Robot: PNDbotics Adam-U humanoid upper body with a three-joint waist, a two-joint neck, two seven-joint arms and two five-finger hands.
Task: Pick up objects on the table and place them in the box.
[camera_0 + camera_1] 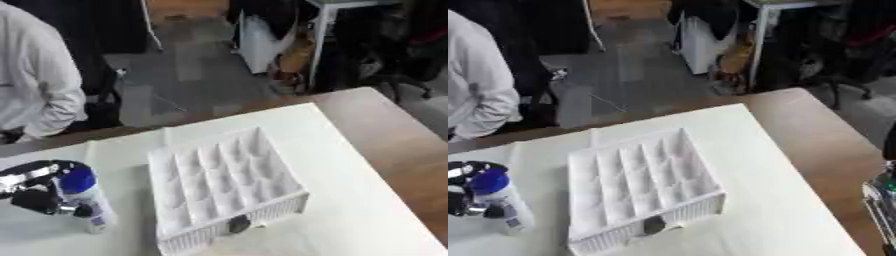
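At the lower left of the frame our left hand has its fingers curled round a white bottle with a blue cap, which stands upright on the white sheet just left of the box; our right hand shows only as a sliver at the right edge, and we cannot tell how its fingers sit. To do this step well, we judge we should lift the bottle straight up, clear the near wall of the white compartmented box, and lower it into one cell.
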